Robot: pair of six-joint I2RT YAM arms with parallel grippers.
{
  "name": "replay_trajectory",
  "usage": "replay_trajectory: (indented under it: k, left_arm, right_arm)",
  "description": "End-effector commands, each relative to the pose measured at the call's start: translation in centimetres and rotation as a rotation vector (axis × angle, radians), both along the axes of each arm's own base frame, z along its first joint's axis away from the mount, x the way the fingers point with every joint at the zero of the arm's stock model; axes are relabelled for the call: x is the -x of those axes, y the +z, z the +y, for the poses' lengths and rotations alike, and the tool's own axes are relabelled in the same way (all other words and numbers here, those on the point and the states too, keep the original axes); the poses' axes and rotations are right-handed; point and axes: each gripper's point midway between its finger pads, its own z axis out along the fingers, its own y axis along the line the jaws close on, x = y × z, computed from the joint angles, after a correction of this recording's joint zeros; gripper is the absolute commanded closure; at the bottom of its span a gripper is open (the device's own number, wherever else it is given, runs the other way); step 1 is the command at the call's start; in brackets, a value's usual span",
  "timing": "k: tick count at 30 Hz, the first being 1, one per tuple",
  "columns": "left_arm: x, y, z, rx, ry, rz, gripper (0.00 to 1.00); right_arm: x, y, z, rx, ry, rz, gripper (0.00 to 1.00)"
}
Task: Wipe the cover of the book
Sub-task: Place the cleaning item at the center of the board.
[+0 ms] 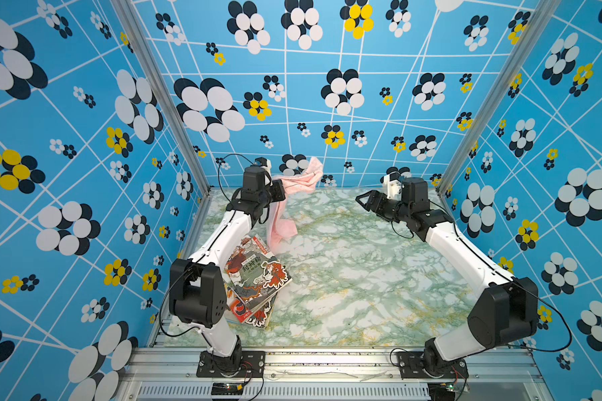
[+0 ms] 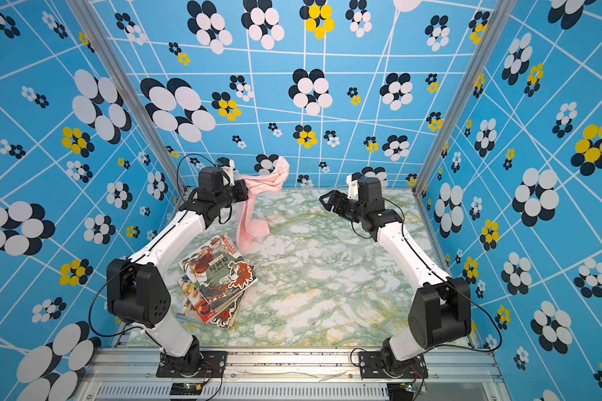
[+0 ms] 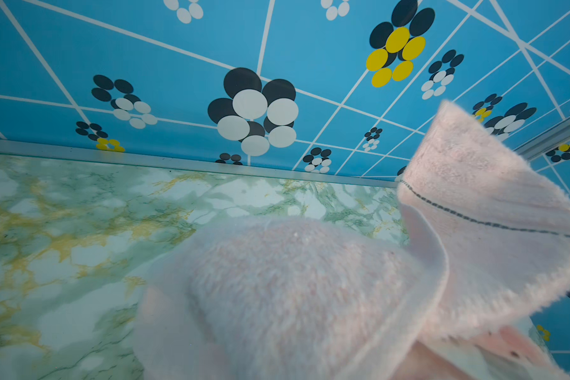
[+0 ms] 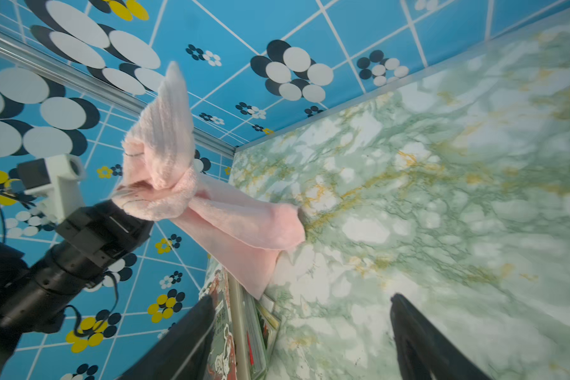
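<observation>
Green-marbled tabletop (image 1: 362, 277); stack of books (image 1: 254, 277) lying near its left edge.

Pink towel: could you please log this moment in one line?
left gripper: shut on pink towel; right gripper: open; top book: not gripped

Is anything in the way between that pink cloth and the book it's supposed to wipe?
Nothing visible. The pink cloth hangs from the left gripper just beyond the top book, whose cover lies bare.
</observation>
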Motion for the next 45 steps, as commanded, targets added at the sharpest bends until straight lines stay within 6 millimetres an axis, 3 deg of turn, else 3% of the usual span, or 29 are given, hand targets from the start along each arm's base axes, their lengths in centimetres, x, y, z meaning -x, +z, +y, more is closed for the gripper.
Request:
replay_trajectory:
  k: [1,2,3,4,10,12,17,20,24,27,31,33,36,41,43,45]
  left_arm:
    - [1.9,-4.7,0.8,-0.106,0.016,0.252,0.56]
    - [2.5,-5.2,0.6,-0.117,0.007,0.292,0.22]
    - [3.1,-5.7,0.6,-0.129,0.002,0.324,0.07]
    - [3.6,-6.1,0.7,-0.133,0.005,0.338,0.00]
    - [5.3,-5.9,2.3,-0.117,0.051,0.303,0.01]
    - [5.7,-5.7,1.2,-0.065,-0.001,0.285,0.01]
    - [7.6,-4.1,-6.6,0.127,-0.292,0.165,0.01]
    - [8.7,-3.7,-9.7,0.138,-0.375,0.075,0.01]
    - [10.8,-4.5,-15.5,0.289,-0.481,0.046,0.01]
    - [13.8,-4.3,-20.7,0.401,-0.637,-0.044,0.01]
    - [18.5,-4.7,-25.7,0.317,-0.789,-0.219,0.01]
    - [19.9,-5.1,-27.9,0.272,-0.845,-0.259,0.01]
    - [19.4,-5.0,-29.7,0.306,-0.813,-0.344,0.01]
    - [16.1,-6.7,-31.0,0.329,-0.672,-0.411,0.00]
    - [15.3,-7.4,-31.6,0.320,-0.663,-0.399,0.09]
    - [15.3,-7.5,-32.4,0.345,-0.696,-0.378,0.28]
  right_arm:
    - [1.7,-2.4,-3.0,0.151,-0.062,0.043,0.15]
    - [2.1,-2.7,-3.4,0.174,-0.066,0.047,0.15]
    - [2.5,-3.0,-3.8,0.199,-0.070,0.053,0.15]
    - [2.9,-3.2,-4.2,0.221,-0.076,0.058,0.14]
    - [4.5,-3.7,-6.3,0.327,-0.115,0.051,0.13]
    - [4.7,-3.5,-5.9,0.309,-0.095,0.034,0.12]
    - [5.1,-1.9,-2.1,0.116,0.048,-0.020,0.09]
    - [5.2,-0.7,-0.7,0.040,0.101,-0.045,0.08]
    - [5.2,-0.3,-0.8,0.031,0.091,-0.049,0.08]
    - [4.8,-0.4,-1.4,0.045,0.053,-0.046,0.08]
    - [4.5,-0.2,-1.2,0.004,0.044,-0.020,0.08]
    - [4.4,0.1,-0.6,-0.035,0.059,-0.009,0.08]
    - [4.3,0.8,0.0,-0.096,0.068,-0.011,0.08]
    - [4.5,1.8,0.5,-0.174,0.070,-0.020,0.08]
    - [4.8,2.2,0.6,-0.193,0.078,-0.020,0.08]
    - [5.0,2.7,0.7,-0.206,0.083,-0.027,0.08]
